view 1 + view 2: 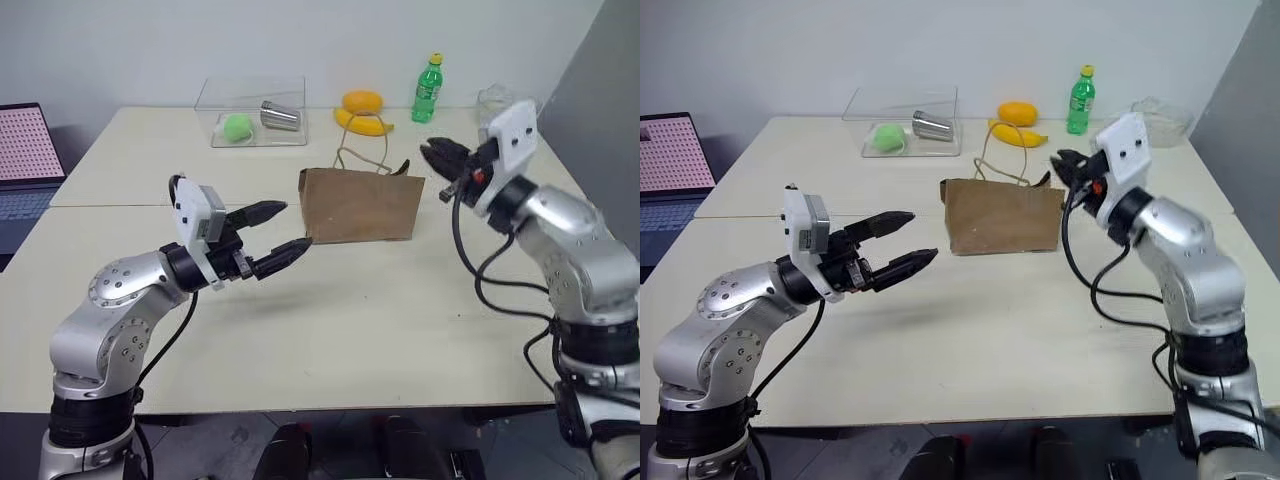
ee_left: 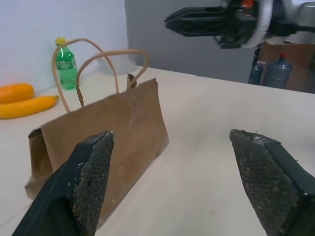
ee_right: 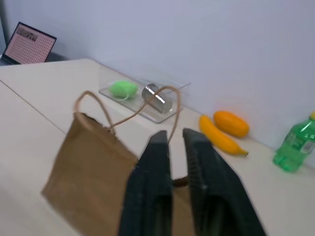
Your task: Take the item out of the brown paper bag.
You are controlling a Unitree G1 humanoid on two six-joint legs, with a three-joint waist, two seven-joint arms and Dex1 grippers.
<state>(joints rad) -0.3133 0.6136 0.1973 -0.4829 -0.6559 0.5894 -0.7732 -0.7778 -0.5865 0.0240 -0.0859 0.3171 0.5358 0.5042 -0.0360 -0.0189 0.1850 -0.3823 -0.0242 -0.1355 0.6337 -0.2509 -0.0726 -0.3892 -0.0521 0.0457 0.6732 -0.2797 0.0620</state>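
Left wrist view shows blue bottles (image 2: 269,73) beyond the table edge. Beige table (image 1: 330,330), pale wall behind; laptop (image 1: 25,150) at 9 o'clock. Brown paper bag (image 1: 358,205) stands centre, contents hidden. Left gripper (image 1: 275,235) spread wide, empty; right gripper (image 1: 432,158) clenched beside the bag, holding nothing visible.

Clear box (image 1: 255,112): sitting at the worktop's (image 1: 330,320) far edge, holding a green ball (image 1: 237,127) and a metal can (image 1: 281,115).
Fruit: orange (image 1: 362,101) lying just behind banana (image 1: 364,123).
Green bottle (image 1: 427,89): standing upright, yellow cap.
Laptop (image 1: 25,160): showing a pink screen, far left.
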